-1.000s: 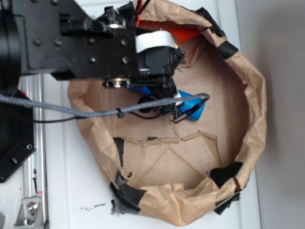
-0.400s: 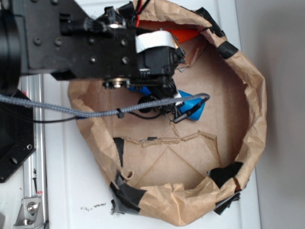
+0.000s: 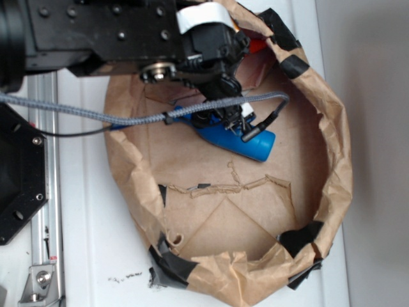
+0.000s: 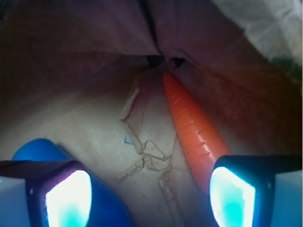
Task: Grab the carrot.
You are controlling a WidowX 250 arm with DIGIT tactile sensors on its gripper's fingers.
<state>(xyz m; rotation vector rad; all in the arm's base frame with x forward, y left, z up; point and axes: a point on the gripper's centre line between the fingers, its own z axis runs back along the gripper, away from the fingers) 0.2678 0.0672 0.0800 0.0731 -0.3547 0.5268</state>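
The ridged orange tapered toy carrot (image 4: 191, 137) lies on the brown cardboard floor against the crumpled paper wall (image 3: 335, 153) of the round bin, at its far edge under the arm. Its thick end sits just behind one glowing fingertip (image 4: 232, 191). The black gripper (image 4: 150, 194) is spread wide and holds nothing. The blue plastic bottle (image 3: 239, 139) lies mid-floor, beside the other fingertip.
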